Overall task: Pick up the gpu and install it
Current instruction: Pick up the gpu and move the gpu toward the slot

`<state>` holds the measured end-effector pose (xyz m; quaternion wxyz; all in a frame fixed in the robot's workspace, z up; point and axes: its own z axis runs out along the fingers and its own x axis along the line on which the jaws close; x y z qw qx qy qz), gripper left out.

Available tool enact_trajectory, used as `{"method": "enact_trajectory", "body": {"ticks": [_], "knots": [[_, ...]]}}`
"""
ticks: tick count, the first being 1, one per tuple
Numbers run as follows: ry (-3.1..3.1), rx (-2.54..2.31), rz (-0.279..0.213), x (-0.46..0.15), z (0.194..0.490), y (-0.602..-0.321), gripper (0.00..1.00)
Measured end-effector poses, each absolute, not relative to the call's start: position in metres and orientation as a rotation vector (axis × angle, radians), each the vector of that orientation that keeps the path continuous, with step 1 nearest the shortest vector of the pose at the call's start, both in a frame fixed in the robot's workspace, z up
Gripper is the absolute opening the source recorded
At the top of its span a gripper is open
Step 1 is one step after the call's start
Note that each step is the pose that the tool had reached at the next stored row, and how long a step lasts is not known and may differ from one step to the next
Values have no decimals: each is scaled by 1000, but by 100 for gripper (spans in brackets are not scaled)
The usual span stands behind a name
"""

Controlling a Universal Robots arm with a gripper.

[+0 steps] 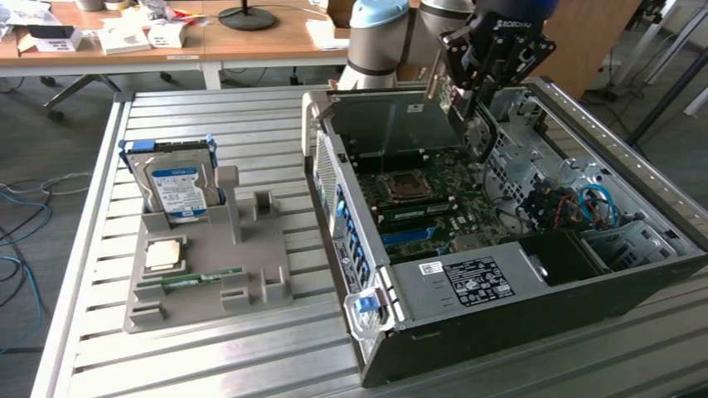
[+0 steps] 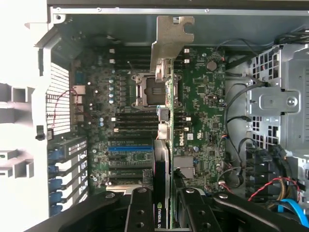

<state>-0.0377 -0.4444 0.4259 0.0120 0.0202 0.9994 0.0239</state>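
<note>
The gpu (image 1: pixel 477 131) hangs upright over the open computer case (image 1: pixel 366 332), with my gripper (image 1: pixel 473 89) shut on it. In the wrist view the gpu (image 2: pixel 165 123) shows edge-on: a thin green board with a black cooler near my fingers (image 2: pixel 140 210) and its silver bracket (image 2: pixel 170 41) at the far end. My gripper (image 2: pixel 166 212) clamps the card from both sides. Beneath the card lies the green motherboard (image 2: pixel 203 106) with its empty CPU socket (image 2: pixel 150 91). The card hangs clear above the board.
A grey parts holder (image 1: pixel 249 274) on the slatted table at the exterior view's left carries a hard drive (image 1: pixel 177 189), a CPU (image 1: pixel 166 253) and a memory stick (image 1: pixel 206 276). In the case are a power supply (image 1: pixel 465 280), drive cages (image 2: pixel 277 101) and cables (image 1: pixel 592 203).
</note>
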Motion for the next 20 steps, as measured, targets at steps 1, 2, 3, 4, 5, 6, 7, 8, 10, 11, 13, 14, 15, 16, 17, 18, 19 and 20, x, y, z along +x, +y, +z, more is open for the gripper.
{"method": "enact_trajectory", "body": {"ticks": [1, 2, 3, 4, 5, 6, 7, 8, 10, 11, 13, 14, 15, 16, 17, 18, 19, 20], "knots": [[3116, 63, 74, -36, 426, -444, 27], [3116, 63, 74, -34, 426, -444, 27], [3116, 63, 74, -32, 426, -444, 27], [3116, 63, 74, -31, 426, -444, 27], [3116, 63, 75, -29, 426, -444, 27], [3116, 62, 75, -28, 426, -444, 27], [3116, 62, 75, -27, 426, -444, 27], [3116, 62, 75, -25, 426, -444, 27], [3116, 62, 75, -22, 426, -444, 27], [3116, 62, 75, -21, 426, -444, 27], [3116, 61, 75, -18, 426, -444, 27], [3116, 61, 75, -16, 426, -444, 27], [3116, 61, 75, -14, 426, -444, 27], [3116, 60, 75, -13, 426, -444, 27], [3116, 60, 75, -11, 426, -444, 27], [3116, 60, 75, -9, 426, -444, 27], [3116, 60, 75, -7, 426, -444, 27], [3116, 59, 75, -6, 426, -444, 27]]}}
